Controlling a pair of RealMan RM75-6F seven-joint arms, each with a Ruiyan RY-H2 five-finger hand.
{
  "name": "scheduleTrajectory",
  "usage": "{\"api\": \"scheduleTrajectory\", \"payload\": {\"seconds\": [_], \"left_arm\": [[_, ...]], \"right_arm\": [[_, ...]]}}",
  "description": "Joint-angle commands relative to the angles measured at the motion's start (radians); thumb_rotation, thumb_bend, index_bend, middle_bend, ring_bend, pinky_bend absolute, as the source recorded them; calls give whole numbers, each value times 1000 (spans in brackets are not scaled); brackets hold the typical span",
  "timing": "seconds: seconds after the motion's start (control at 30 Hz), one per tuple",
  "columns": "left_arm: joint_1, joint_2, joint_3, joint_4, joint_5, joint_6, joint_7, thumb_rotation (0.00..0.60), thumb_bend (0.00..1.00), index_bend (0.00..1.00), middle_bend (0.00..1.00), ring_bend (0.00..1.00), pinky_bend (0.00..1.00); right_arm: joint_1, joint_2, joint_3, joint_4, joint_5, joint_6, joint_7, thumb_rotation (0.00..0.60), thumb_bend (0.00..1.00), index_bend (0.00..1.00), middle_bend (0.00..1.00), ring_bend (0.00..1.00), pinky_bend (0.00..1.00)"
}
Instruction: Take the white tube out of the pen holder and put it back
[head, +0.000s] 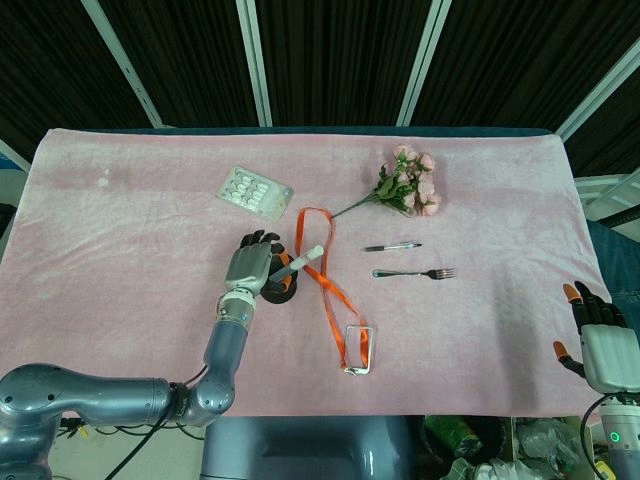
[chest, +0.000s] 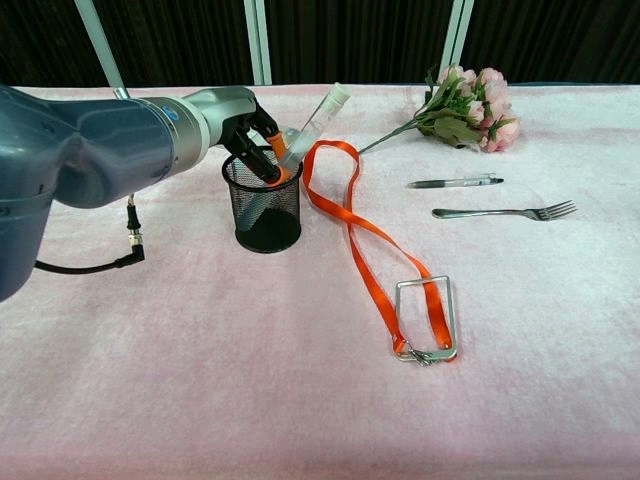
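My left hand (chest: 252, 135) pinches the tube (chest: 312, 122) just above the rim of the holder (chest: 265, 205). The tube leans toward the lanyard (chest: 365, 232), cap end high, and its lower end shows through the mesh, deep inside the holder. From the head view, the same hand (head: 252, 265) covers most of the holder (head: 281, 292), with the tube (head: 300, 262) jutting out past the fingers.

I judge the step in hand to be the lift-out. To do it well, I would keep the pinch firm and draw the tube along its own slant, not straight up, so its lower end clears the mesh rim without tipping the light holder. The lanyard's loop lies just beside the holder, so I would keep the cap end from snagging it.

My right hand (head: 598, 340) hovers by the table's near right corner, fingers apart and holding nothing, well apart from the pen (chest: 455, 182), fork (chest: 505, 212) and flowers (chest: 470, 118).
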Motion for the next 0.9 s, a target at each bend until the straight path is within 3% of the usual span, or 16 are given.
{"api": "scheduleTrajectory", "payload": {"seconds": [0.03, 0.3, 0.9], "left_arm": [[4, -2, -2, -2, 6, 2, -6, 600, 425, 521, 173, 0, 0], [26, 16, -4, -41, 30, 11, -25, 600, 441, 543, 185, 0, 0], [126, 185, -3, -263, 173, 37, -118, 600, 454, 547, 192, 0, 0]], "right_arm": [[0, 1, 0, 0, 0, 0, 0, 600, 214, 26, 54, 139, 181], [-2, 6, 0, -7, -6, 5, 5, 600, 213, 26, 54, 140, 182], [1, 7, -2, -14, -5, -4, -7, 600, 214, 26, 54, 140, 181]]}}
